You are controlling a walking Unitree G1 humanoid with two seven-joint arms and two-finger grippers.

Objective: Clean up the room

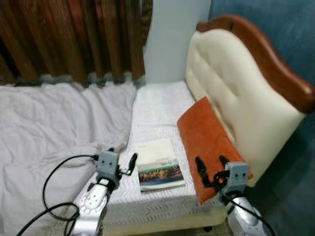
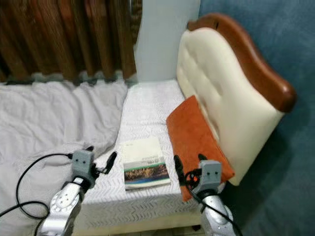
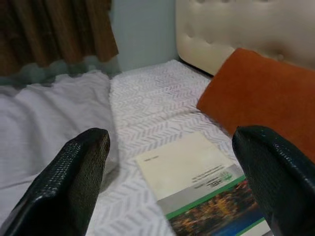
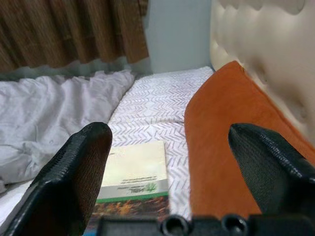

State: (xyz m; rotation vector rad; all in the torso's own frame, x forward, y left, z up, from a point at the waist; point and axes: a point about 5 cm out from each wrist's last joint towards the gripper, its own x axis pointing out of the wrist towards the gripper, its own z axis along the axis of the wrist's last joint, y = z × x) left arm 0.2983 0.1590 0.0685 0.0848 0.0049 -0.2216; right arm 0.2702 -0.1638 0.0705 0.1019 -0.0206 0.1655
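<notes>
A book [image 1: 158, 164] lies flat on the white patterned sheet of the bed [image 1: 155, 110], close to the bed's near edge, its cover pale cream on the far half and a dark landscape picture on the near half. Just beside it, toward the headboard side, an orange cushion [image 1: 209, 140] leans tilted against the cream padded headboard [image 1: 231, 93], which has a brown wooden rim. On the book's other side a crumpled white duvet [image 1: 54, 128] covers the rest of the bed up to the brown curtain [image 1: 74, 37] at the far edge.

The left gripper [image 1: 123, 160] hovers over the near edge of the bed just beside the book, fingers spread apart and holding nothing. The right gripper [image 1: 210, 167] hovers over the near end of the orange cushion, its fingers likewise spread and empty. A black cable [image 1: 56, 169] loops from the left arm across the duvet
</notes>
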